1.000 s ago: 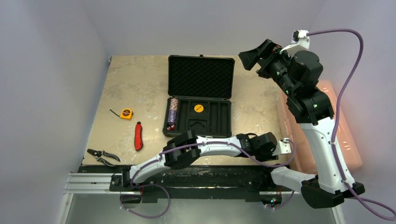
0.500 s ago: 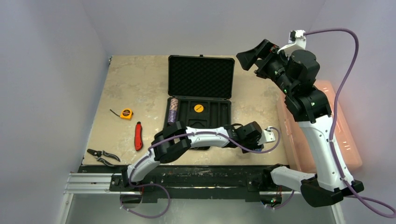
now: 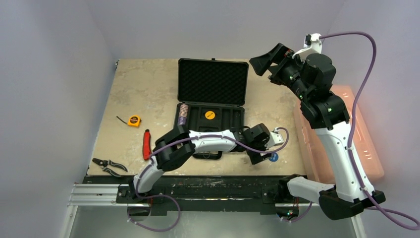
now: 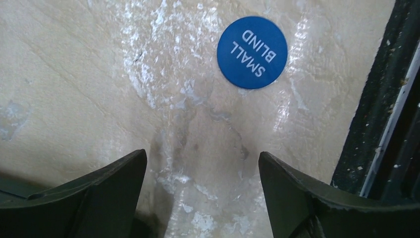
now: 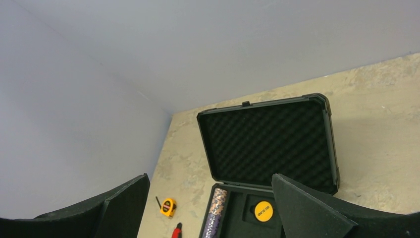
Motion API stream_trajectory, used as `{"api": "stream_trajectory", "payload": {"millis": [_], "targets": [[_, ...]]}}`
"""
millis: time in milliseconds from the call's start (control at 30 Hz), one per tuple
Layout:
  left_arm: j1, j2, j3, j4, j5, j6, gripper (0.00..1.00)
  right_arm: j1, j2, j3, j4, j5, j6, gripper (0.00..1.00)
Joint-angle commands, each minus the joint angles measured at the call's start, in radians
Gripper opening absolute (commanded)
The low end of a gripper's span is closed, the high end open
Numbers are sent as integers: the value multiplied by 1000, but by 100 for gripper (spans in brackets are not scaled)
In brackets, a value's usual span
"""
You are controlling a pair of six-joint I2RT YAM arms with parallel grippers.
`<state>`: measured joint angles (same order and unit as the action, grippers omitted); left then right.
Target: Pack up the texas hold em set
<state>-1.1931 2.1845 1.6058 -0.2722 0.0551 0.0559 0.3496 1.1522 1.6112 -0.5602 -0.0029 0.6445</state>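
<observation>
1. Your left gripper (image 4: 202, 161) gapes wide and empty; the blue disc (image 4: 252, 52) lies flat on the table (image 4: 74, 74) just ahead, beyond the case's (image 3: 212, 82) near right corner.
2. Advance until the jaws straddle it, then pinch its rim low.
3. Your right gripper (image 5: 210, 181) hangs wide and idle.

Small-blind disc (image 4: 252, 52) on the table (image 3: 143, 94) — near, seemingly right of, the briefcase (image 3: 213, 82)

yellow tape measure (image 3: 133, 120), red knife (image 3: 146, 145), pliers (image 3: 109, 166), pink bin (image 3: 370, 148)
</observation>
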Motion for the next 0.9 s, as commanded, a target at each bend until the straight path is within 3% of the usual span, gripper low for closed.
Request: {"api": "stream_trajectory", "payload": {"millis": [0,367,867], "targets": [[-23,57,153,-67,49,-86,84,2,-23,8,10,1,6,99],[-28,249,436,-208,92,-122,77,3,-28,8,3,1,-5,99],[-82,274,443,-194,-1,-65,72,2,-19,10,9,1,-3,99]]}}
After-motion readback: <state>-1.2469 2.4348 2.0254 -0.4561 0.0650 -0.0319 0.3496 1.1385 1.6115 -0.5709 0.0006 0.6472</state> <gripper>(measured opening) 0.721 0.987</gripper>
